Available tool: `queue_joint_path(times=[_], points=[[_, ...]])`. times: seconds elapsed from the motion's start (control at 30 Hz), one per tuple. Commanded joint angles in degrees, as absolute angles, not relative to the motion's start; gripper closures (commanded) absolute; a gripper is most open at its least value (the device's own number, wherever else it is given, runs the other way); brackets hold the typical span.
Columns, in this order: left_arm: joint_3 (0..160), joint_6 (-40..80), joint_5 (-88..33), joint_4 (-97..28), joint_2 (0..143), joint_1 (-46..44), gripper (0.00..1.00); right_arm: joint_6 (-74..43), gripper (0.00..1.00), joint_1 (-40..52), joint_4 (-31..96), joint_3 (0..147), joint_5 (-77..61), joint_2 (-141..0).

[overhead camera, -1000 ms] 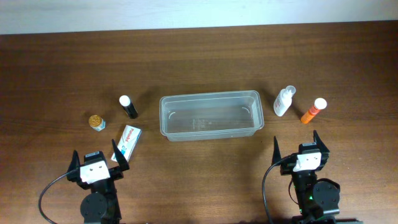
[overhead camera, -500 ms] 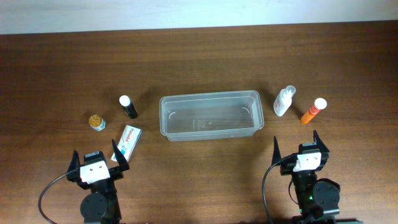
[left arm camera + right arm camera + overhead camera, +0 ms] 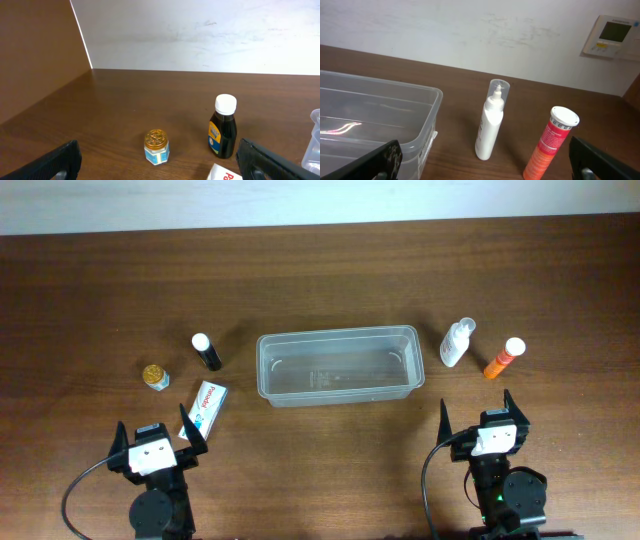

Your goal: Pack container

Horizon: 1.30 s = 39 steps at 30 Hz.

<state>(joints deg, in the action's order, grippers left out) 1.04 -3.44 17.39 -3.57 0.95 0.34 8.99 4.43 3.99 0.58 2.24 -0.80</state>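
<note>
The clear plastic container [image 3: 338, 366] sits empty at the table's middle; its right end shows in the right wrist view [image 3: 380, 120]. Left of it stand a dark bottle with a white cap [image 3: 206, 351] [image 3: 223, 127] and a small gold-lidded jar [image 3: 154, 375] [image 3: 156, 146], with a white medicine box [image 3: 204, 408] [image 3: 225, 173] lying nearer me. Right of it stand a white squeeze bottle [image 3: 456, 342] [image 3: 491, 121] and an orange tube [image 3: 503, 358] [image 3: 551, 144]. My left gripper [image 3: 158, 438] [image 3: 161, 162] is open and empty in front of the box. My right gripper [image 3: 478, 417] [image 3: 487, 162] is open and empty in front of the bottles.
The brown wooden table [image 3: 330, 270] stretches back to a white wall [image 3: 200, 35]. A brown side panel [image 3: 35, 55] rises at the left. A wall thermostat [image 3: 614, 31] hangs at the far right.
</note>
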Motion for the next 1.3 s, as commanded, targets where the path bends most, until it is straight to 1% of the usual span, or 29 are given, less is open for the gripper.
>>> queue_joint_path(times=[0.0, 0.3, 0.43, 0.57, 0.8, 0.97, 1.1, 1.17, 1.27], points=[[0.51, -3.97, 17.82, -3.18, 0.62, 0.25, 0.01, 8.75, 0.02, 4.47, 4.45, 0.32, 1.93, -0.25], [0.51, -3.95, 17.58, -3.09, 0.62, 0.25, 0.01, 8.64, 0.02, 4.47, 3.81, 0.32, 1.91, -0.25], [0.51, -3.66, 17.43, -3.05, 0.62, 0.27, 0.0, 3.95, 0.02, 4.47, 3.86, 0.32, 1.96, -0.3], [0.6, 9.39, 17.08, -3.03, 0.62, 0.25, 0.01, 3.99, 0.02, 4.47, 4.19, 0.97, 1.96, -0.36], [4.82, 10.44, 15.38, -3.36, 0.73, 0.25, 0.01, 3.29, 0.02, 4.45, 5.3, 6.98, 2.17, -2.33], [12.43, 10.39, 11.84, -3.9, 4.54, 0.25, 0.01, -0.8, 0.02, 4.43, 12.95, 17.65, 2.13, -12.73], [20.78, 5.08, 6.57, -4.69, 12.51, 0.27, 0.01, -0.95, 0.02, 4.43, 20.58, 31.14, 1.91, -26.37], [25.26, 2.83, 5.61, -7.73, 17.04, 0.27, 0.01, -0.95, 0.02, 4.43, 24.49, 37.69, 1.91, -32.21], [32.56, 2.68, 5.76, -14.63, 24.75, 0.27, 0.01, -0.95, 0.02, 4.43, 31.83, 48.66, 1.21, -41.34]])
